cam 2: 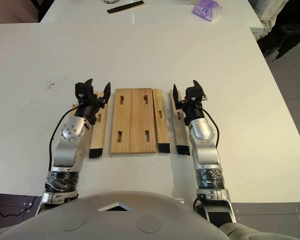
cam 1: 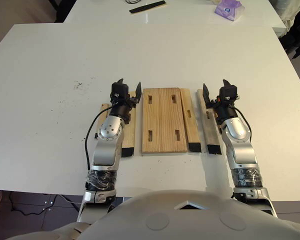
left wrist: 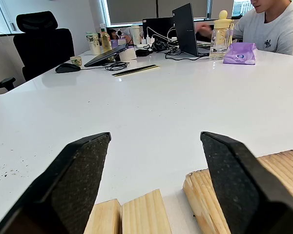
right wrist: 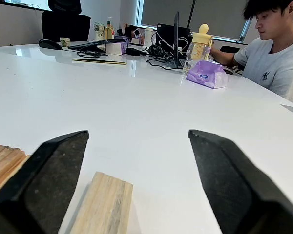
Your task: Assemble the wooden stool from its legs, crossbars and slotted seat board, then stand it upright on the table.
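Observation:
The slotted seat board (cam 1: 163,120) lies flat at the middle of the white table (cam 1: 50,75). Two wooden legs with black ends (cam 1: 191,120) (cam 1: 210,131) lie just right of it. Two more wooden pieces (cam 1: 129,136) lie to its left, partly under my left arm. My left gripper (cam 1: 128,89) hovers open over the far ends of the left pieces (left wrist: 136,214), with the board's corner (left wrist: 278,170) beside it. My right gripper (cam 1: 216,90) stands open above the far end of the outer right leg (right wrist: 103,207). Nothing is held.
A purple packet (cam 1: 228,9) and a black strip (cam 1: 147,6) lie on the far table. Dark specks (cam 1: 78,86) mark the tabletop left of my left gripper. Laptops, bottles and a seated person (right wrist: 276,53) are beyond the far edge.

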